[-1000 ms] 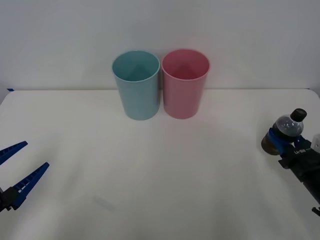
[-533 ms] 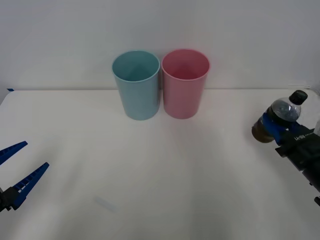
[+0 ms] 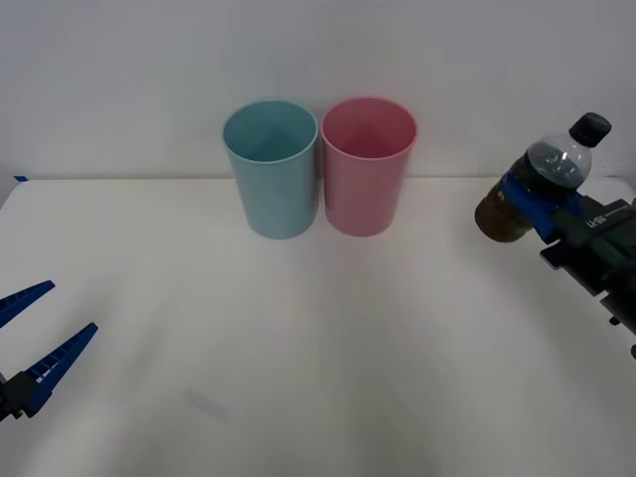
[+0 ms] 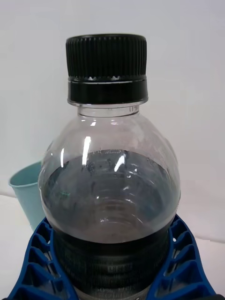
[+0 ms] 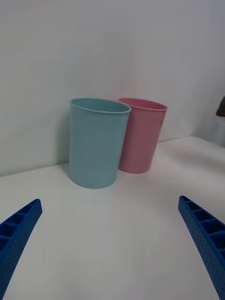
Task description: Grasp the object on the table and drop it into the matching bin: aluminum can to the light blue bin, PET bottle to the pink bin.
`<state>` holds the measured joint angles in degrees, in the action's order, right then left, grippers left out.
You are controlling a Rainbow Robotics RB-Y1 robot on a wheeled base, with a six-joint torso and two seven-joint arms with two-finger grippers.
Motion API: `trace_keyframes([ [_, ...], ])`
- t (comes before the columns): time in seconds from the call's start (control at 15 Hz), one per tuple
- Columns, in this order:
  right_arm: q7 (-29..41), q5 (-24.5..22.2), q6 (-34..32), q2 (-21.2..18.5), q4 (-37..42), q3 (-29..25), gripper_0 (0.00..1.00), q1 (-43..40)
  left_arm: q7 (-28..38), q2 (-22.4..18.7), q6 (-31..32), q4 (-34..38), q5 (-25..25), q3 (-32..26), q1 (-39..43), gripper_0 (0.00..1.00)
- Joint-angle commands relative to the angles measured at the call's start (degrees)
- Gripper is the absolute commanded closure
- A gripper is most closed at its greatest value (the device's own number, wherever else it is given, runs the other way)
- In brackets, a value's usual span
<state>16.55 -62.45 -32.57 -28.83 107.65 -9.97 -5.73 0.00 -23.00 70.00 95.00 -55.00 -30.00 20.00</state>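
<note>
- The PET bottle hangs tilted above the table, well right of the pink bin, pinched in the right gripper.
- The light blue bin stands just left of the pink bin.
- The left gripper, jaws spread, waits far to the pink bin's near left.

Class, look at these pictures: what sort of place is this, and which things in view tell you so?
Probably a robot test bench for sorting: a plain white table, a light blue bin beside a pink bin, and the right hand holding a PET bottle.
</note>
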Motion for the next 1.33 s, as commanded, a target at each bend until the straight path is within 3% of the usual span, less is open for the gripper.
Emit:
trace_keyframes([
  [0.07, 3.49, -1.54, -0.03, -2.63, 0.11, 1.01, 1.00, 3.62, 0.00, 0.00, 0.00, 0.00, 0.00, 0.00, 0.00, 0.00],
  [0.47, 13.16, -10.15, -0.39, -4.22, -2.44, 2.94, 1.00, 12.85, 0.00, 0.00, 0.00, 0.00, 0.00, 0.00, 0.00, 0.00],
  [1.0, 12.28, -10.68, -1.62, -4.30, -20.37, 10.50, 1.00, 31.48, 0.00, 0.00, 0.00, 0.00, 0.00, 0.00, 0.00, 0.00],
  [1.33, 11.58, -10.68, -1.79, -4.22, -27.66, 13.23, 1.00, 38.51, 0.00, 0.00, 0.00, 0.00, 0.00, 0.00, 0.00, 0.00],
])
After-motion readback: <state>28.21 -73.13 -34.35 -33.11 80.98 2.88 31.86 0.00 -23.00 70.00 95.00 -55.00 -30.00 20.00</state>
